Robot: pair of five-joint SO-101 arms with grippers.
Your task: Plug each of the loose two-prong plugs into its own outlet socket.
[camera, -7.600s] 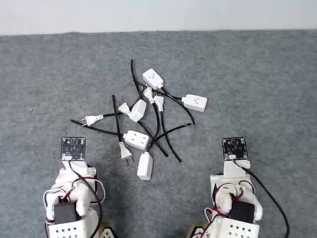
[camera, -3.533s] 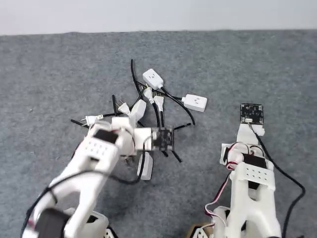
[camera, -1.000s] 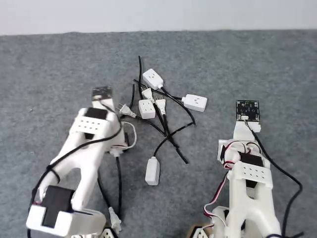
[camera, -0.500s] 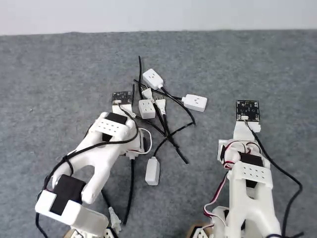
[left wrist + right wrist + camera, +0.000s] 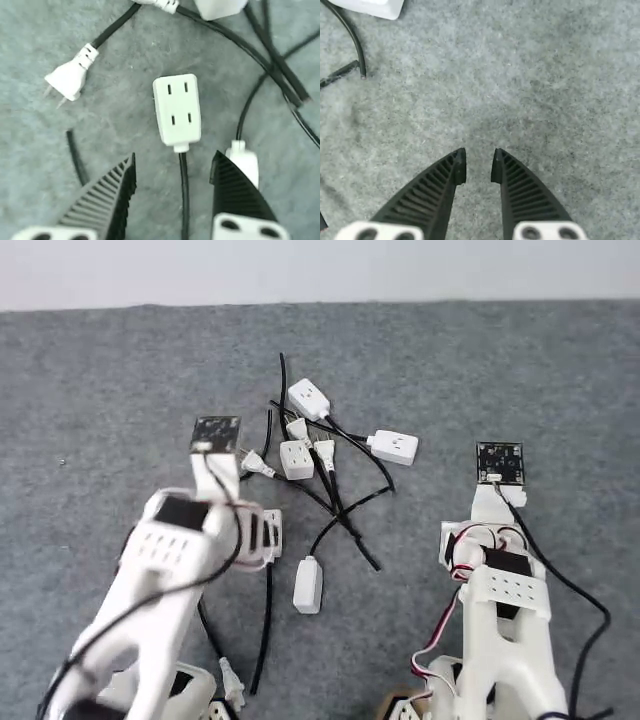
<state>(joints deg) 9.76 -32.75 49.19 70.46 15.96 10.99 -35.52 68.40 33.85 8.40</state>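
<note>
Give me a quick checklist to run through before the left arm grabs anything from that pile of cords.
1. Left gripper open and empty: ok.
2. Outlet block ahead of it, slots facing up, nothing plugged in: ok.
3. Loose plug beside the block, prongs free: ok.
4. Closing path clear: ok, the block's cord lies on the carpet below the jaws.
5. Right gripper empty, over bare carpet: ok.
6. Height above the carpet: cannot tell.
</note>
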